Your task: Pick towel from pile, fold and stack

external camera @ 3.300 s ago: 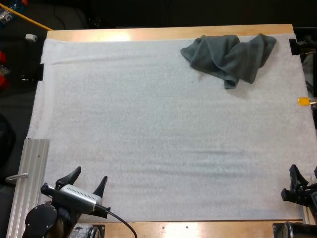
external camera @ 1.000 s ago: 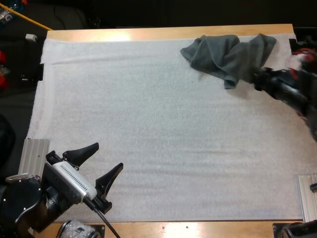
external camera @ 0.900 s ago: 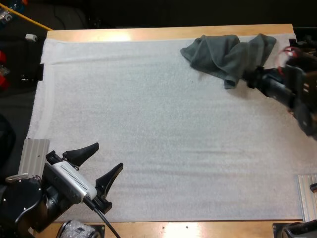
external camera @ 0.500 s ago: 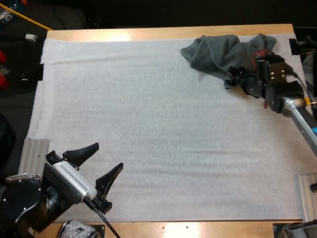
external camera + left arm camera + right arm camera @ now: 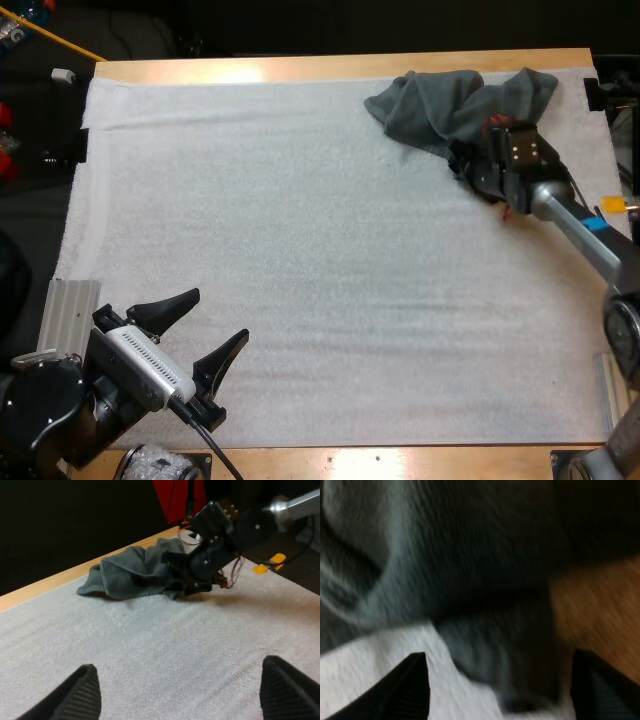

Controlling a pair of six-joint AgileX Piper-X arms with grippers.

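High view: crumpled dark grey-green towel [image 5: 455, 105] sits at the far right corner of the white mat [image 5: 300, 250] on the wooden bench [image 5: 330, 66], right gripper [image 5: 462, 160] at its near edge, left gripper [image 5: 218, 316] idle at the mat's near left corner, jaws wide. Left wrist view: right gripper noses into the towel's hanging fold. Right wrist view: jaws wide astride that fold, nothing pinched, so I'd say pick not yet made; lift, fold and stack all remain.

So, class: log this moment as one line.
step: pick | towel: crumpled, far right of mat | right gripper: fingers open, at towel's near edge | left gripper: fingers open, over mat's near left corner
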